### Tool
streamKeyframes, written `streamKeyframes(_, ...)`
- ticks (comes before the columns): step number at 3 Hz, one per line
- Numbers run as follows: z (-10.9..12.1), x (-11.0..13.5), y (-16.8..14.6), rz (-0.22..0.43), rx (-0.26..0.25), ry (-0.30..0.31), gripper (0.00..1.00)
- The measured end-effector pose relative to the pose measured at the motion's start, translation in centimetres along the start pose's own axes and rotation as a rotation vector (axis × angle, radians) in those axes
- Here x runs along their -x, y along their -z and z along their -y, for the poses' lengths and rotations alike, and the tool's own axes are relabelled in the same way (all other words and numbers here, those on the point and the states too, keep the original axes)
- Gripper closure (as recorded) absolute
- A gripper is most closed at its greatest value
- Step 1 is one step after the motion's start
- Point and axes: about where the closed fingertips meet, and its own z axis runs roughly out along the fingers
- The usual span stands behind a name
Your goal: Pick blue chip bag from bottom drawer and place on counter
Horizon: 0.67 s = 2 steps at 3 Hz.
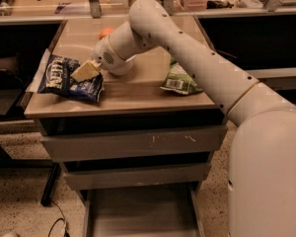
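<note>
Resting on the counter point(138, 90), one blue chip bag point(59, 77) touches the gripper point(86, 71), grip state unclear.

Claw point(86, 70) atop blue chip bag point(59, 77) lying at counter point(138, 90) edge.

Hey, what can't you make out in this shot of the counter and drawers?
Camera view:
- Gripper sits on the blue chip bag on the counter, hiding part of it.
- Bottom drawer: front cut off by the frame's lower edge.
- Orange object: mostly hidden behind the arm.
</note>
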Motion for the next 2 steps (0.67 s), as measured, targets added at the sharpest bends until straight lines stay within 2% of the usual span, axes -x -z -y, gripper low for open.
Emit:
streamKeyframes(1,0.0,0.0,0.0,0.0,0.0,0.0,0.12)
streamKeyframes(2,0.0,0.0,-0.01,0.0,0.0,0.0,0.0)
